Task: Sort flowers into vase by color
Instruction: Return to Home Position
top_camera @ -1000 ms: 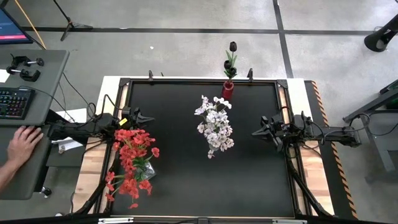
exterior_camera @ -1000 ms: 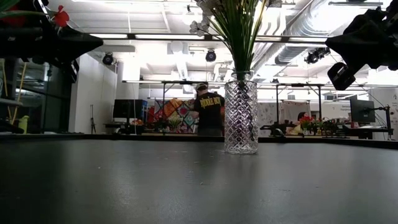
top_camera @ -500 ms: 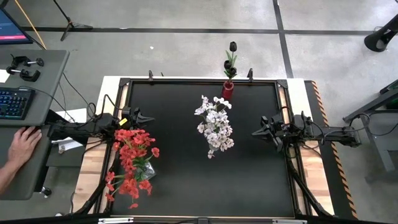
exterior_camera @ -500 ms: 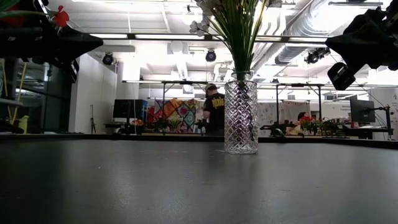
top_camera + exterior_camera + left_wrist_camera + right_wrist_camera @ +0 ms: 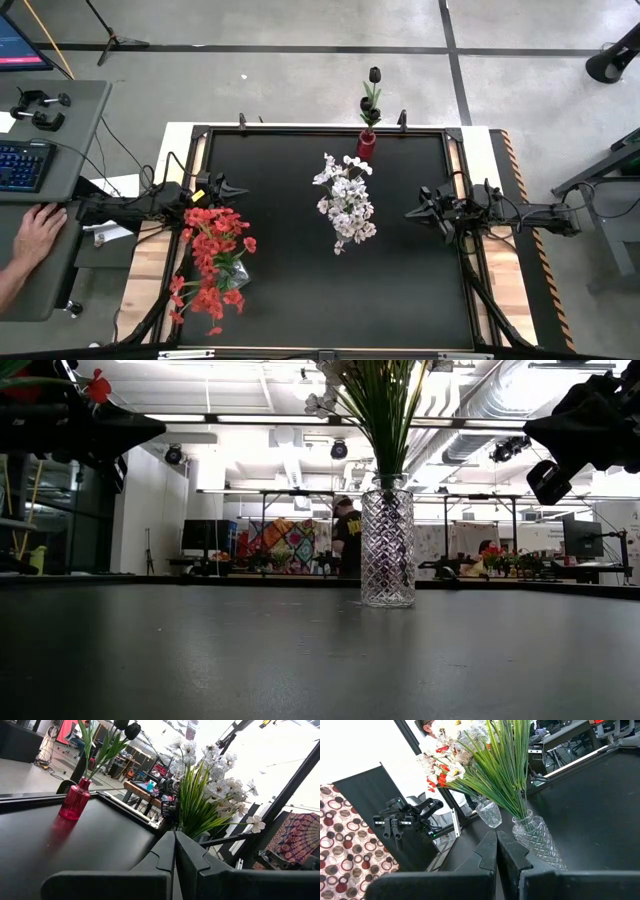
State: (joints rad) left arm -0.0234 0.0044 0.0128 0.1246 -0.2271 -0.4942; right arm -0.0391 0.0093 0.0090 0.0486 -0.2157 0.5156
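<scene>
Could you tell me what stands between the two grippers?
The white flowers in their clear vase, between left gripper and right gripper, in the high view.

From above we look straight down on the whole tabletop (image 5: 300, 270). Low down, at tabletop level, we face the room, close to the clear vase (image 5: 387, 545). Our wrist cameras look along the left claw (image 5: 175, 836) and the right claw (image 5: 496, 834). All four views share the white flowers (image 5: 345, 205).

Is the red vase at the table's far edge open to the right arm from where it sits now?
Probably yes. Only bare black table lies between the right end effector and the red vase; the white flowers stand clear of that line, nearer the table's middle.
</scene>
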